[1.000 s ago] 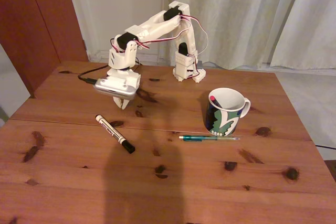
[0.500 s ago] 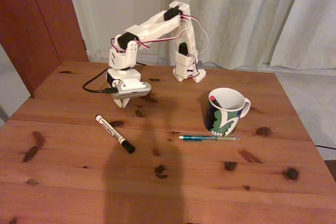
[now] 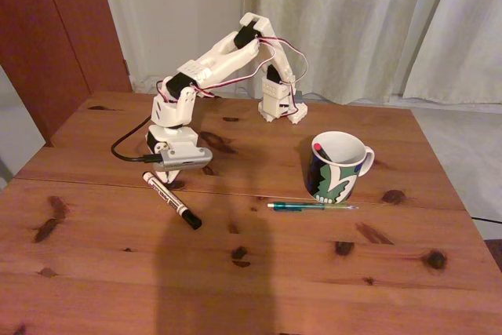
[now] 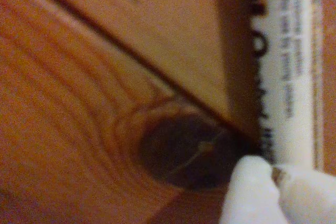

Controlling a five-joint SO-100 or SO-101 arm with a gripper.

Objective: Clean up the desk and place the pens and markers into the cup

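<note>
The thick white marker with a black cap [image 3: 171, 200] lies flat on the reddish-brown pine worktop [image 3: 314, 272], well left of the white patterned ceramic mug [image 3: 337, 166], with the white end effector [image 4: 265, 179] lowered right at its upper end by a dark knot [image 4: 181, 153]; its jaws are closed. The marker looks light, stiff and smooth, likely to roll, so mid-barrel seems the safest hold. The slim green translucent pen [image 3: 312, 206] lies just in front of the mug, where a red-tipped black pen [image 3: 318, 147] already stands.
</note>
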